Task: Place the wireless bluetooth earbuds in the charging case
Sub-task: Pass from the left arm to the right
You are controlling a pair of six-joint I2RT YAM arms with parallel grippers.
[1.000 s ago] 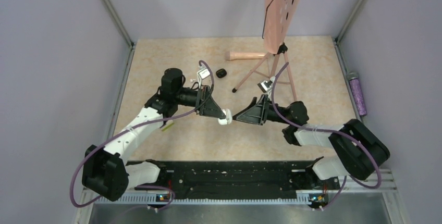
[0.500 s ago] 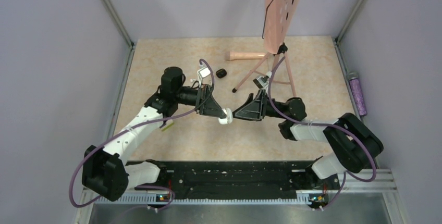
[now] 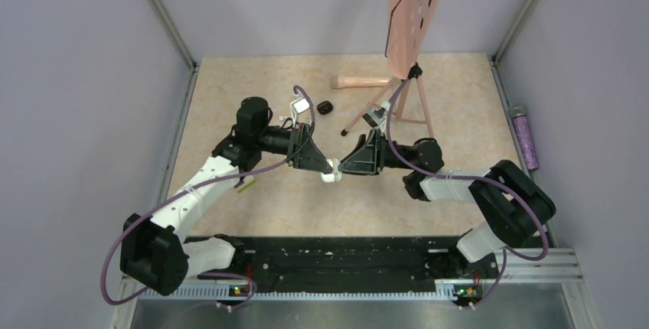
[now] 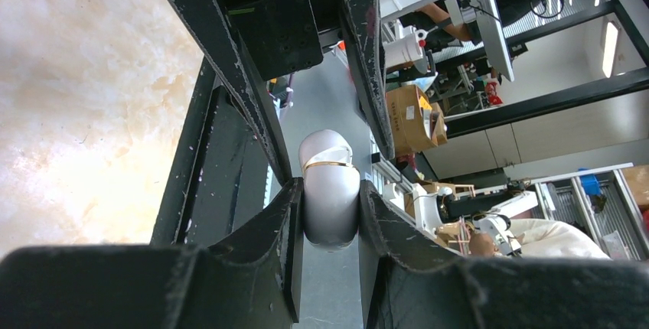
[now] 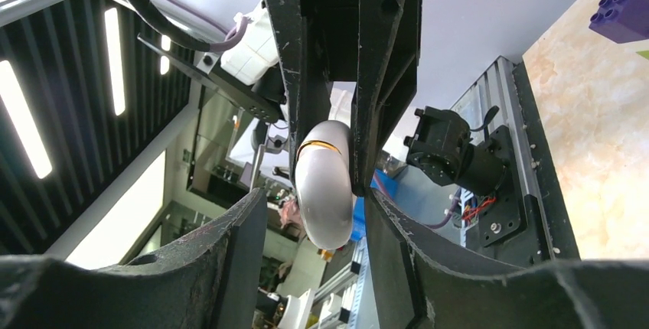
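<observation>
left gripper (image 4: 331, 195) pinches the white charging case (image 4: 330, 206) mid-air; right gripper (image 5: 315, 203) straddles its other end, jaws spread, not touching.

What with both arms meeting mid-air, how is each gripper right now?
Left gripper: closed on the white charging case.
Right gripper: open around that case, not gripping.

Robotics lab: aluminium-framed test cell (image 3: 169, 24), cardboard boxes (image 4: 409, 115) stacked past the left gripper (image 4: 331, 206), ceiling strip lights (image 5: 115, 61) beyond the right gripper (image 5: 317, 222).
</observation>
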